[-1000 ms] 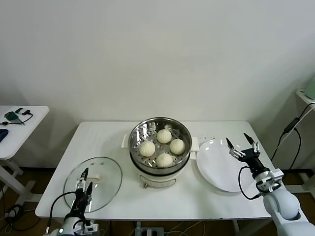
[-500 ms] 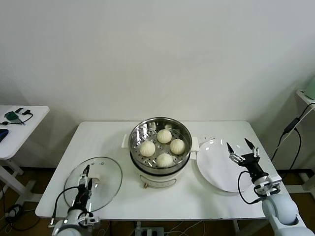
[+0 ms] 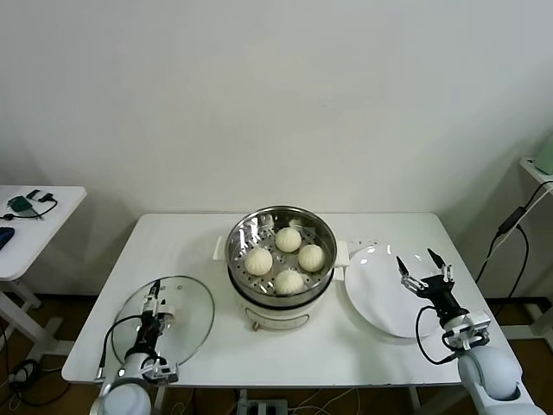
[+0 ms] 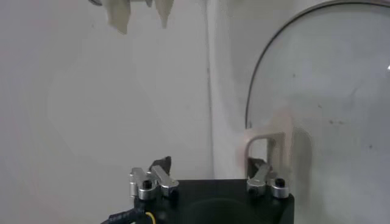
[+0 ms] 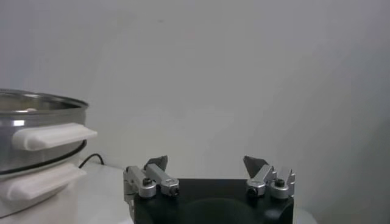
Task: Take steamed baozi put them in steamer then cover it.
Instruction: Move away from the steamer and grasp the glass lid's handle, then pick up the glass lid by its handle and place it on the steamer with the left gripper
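I see a plain white wall behind the white table. A second white side table stands at my left, holding small gadgets and cables.

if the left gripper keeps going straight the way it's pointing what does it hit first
Most likely the cover's white handle: the left gripper hangs over the glass cover, fingers open and aimed at that handle, which the left wrist view shows directly ahead. Depth is unclear.
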